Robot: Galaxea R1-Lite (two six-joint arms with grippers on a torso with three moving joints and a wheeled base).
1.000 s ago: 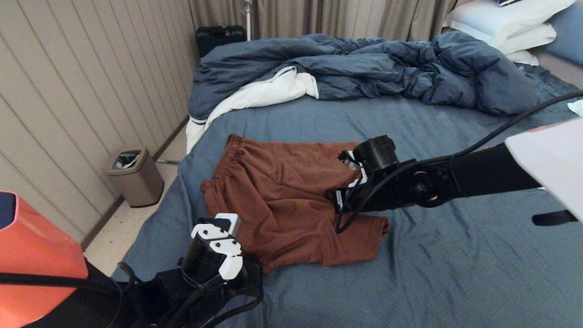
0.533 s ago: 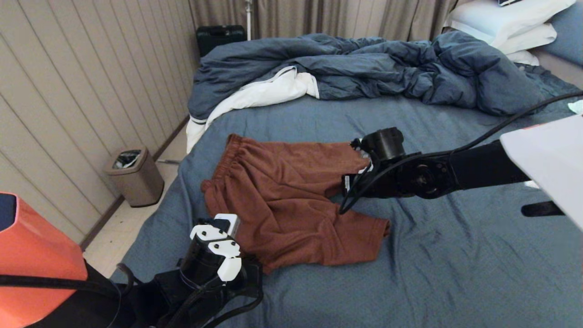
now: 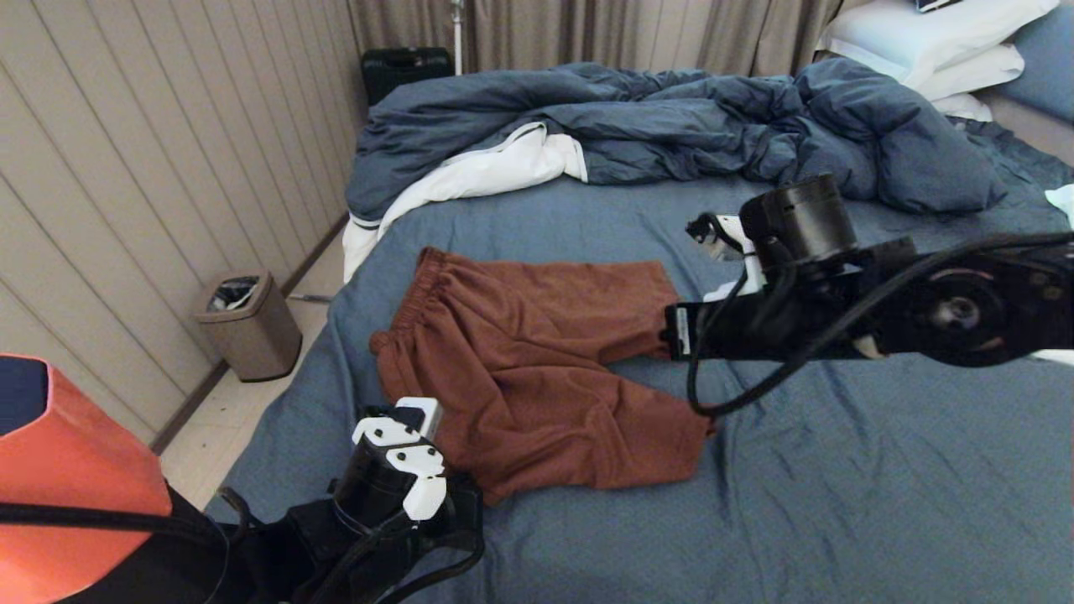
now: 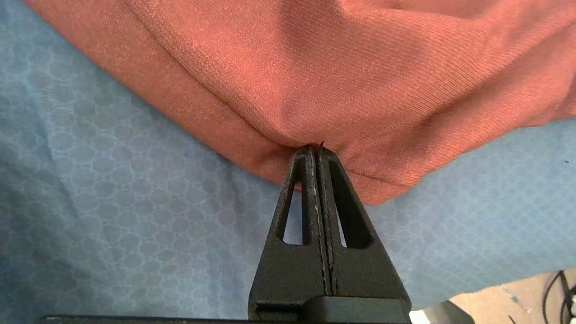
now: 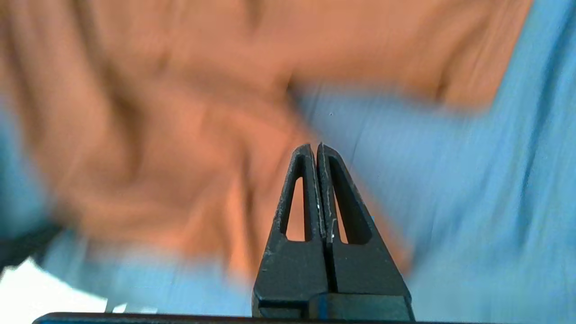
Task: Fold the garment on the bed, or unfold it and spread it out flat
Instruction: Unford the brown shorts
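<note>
The rust-brown garment lies on the slate-blue bed, waistband to the left and both legs spread to the right. My left gripper is shut on the garment's near-left edge, where the fabric puckers at its tips; its arm comes in from the lower left. The right gripper is shut and empty, in the air above the spot where the far leg meets the sheet. Its arm reaches in from the right. The drawstring and white graphic are hidden.
A rumpled dark blue duvet with white lining fills the far side of the bed, and white pillows lie at the back right. A trash bin stands on the floor beside the bed's left edge, and a black case sits by the curtain.
My right gripper has left the far leg, rising and drawing back to the right. That leg lies where it did before. The left arm has stayed where it was.
</note>
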